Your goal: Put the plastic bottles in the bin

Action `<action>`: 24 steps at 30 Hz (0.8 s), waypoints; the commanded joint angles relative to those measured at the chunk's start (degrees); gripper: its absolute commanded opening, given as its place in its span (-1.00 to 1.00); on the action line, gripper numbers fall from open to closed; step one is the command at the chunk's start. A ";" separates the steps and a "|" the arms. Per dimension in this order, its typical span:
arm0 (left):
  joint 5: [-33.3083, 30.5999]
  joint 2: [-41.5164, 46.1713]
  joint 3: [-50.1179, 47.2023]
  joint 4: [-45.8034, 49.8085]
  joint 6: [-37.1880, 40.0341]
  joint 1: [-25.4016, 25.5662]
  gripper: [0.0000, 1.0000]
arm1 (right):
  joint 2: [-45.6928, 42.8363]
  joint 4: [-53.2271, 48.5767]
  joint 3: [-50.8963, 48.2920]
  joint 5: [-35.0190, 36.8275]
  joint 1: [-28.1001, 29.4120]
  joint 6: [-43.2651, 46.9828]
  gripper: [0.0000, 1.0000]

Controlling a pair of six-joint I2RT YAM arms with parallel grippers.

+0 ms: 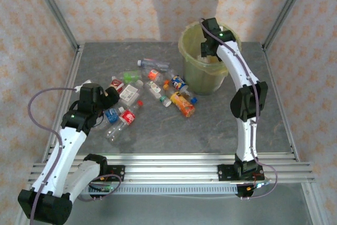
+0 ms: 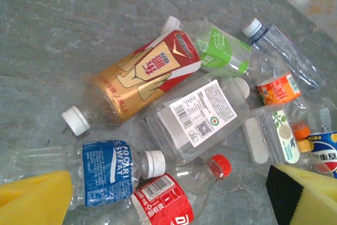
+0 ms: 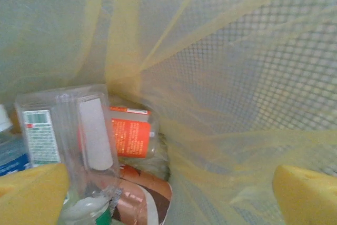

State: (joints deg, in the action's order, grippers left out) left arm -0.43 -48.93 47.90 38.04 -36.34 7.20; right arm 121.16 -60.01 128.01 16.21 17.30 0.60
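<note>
Hovering over scattered plastic bottles [image 1: 181, 104] while the other arm reaches into the bin [image 1: 196, 80].
Left gripper [image 2: 168, 201], jaws wide apart, hangs above the pile on the table left of the bin. Right gripper [image 3: 168, 193], jaws also apart and empty, sits inside the lined bin above bottles lying there. The bottles look light, crushed, springy and slick, so pinching across a flattened middle, such as the red-and-gold labelled bottle [image 2: 142, 77], seems safest.

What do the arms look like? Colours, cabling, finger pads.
Both arms, left and right: white tubular links, black joint housings, a green LED near each wrist. A greyish-purple cable loops along each. Finger pads: yellow foam, one black-edged.
</note>
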 commanded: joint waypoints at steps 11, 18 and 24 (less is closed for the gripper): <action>-11.27 -11.36 9.59 22.81 6.39 15.93 0.84 | -21.14 6.04 -10.48 -12.19 0.30 -7.09 0.98; -16.58 -19.80 7.52 26.13 1.27 23.97 0.79 | -36.84 15.95 -31.15 -12.35 1.29 -13.52 0.98; -16.29 -23.41 5.03 22.56 0.92 24.85 0.78 | -47.16 18.72 -41.87 -9.67 3.30 -16.33 0.98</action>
State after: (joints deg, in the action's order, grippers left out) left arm -13.98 -71.57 53.91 60.25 -34.06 31.59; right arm 77.71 -44.88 88.42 4.45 19.62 -12.73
